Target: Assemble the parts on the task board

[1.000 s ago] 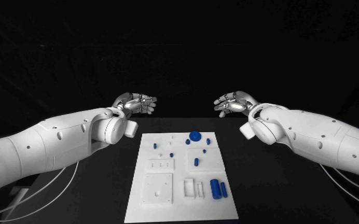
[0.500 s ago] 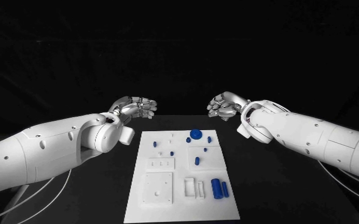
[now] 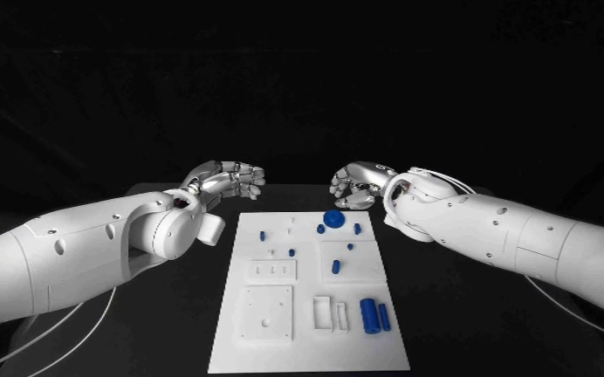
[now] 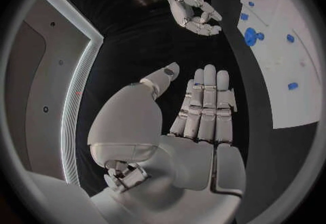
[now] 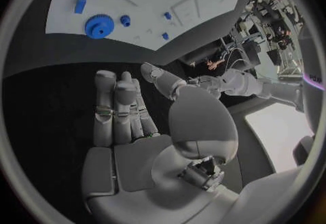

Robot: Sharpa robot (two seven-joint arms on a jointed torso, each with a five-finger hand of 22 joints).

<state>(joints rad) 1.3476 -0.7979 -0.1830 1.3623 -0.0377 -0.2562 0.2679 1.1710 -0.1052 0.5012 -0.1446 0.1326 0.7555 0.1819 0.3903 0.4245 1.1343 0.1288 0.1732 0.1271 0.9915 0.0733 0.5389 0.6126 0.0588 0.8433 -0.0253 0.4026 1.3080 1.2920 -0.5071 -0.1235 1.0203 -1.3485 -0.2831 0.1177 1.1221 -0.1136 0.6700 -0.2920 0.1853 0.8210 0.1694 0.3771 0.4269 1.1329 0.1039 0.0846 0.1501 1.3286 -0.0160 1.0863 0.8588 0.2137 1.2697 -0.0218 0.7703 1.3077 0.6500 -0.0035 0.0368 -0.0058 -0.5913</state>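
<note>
Left robot hand: empty, fingers extended side by side, beyond the task board's far left corner.
Right robot hand: empty, fingers loosely curled, just beyond the board's far edge.
Task board: mid-surface, carrying blue parts: gear at far edge, two cylinders near right.
Risk: a low reach could likely knock loose parts.

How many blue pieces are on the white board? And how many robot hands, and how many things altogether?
Big blue gear: 1
Smaller blue pieces: 8
White board: 1
Robot hands: 2, the left robot hand and the right robot hand
Total: 12
</note>
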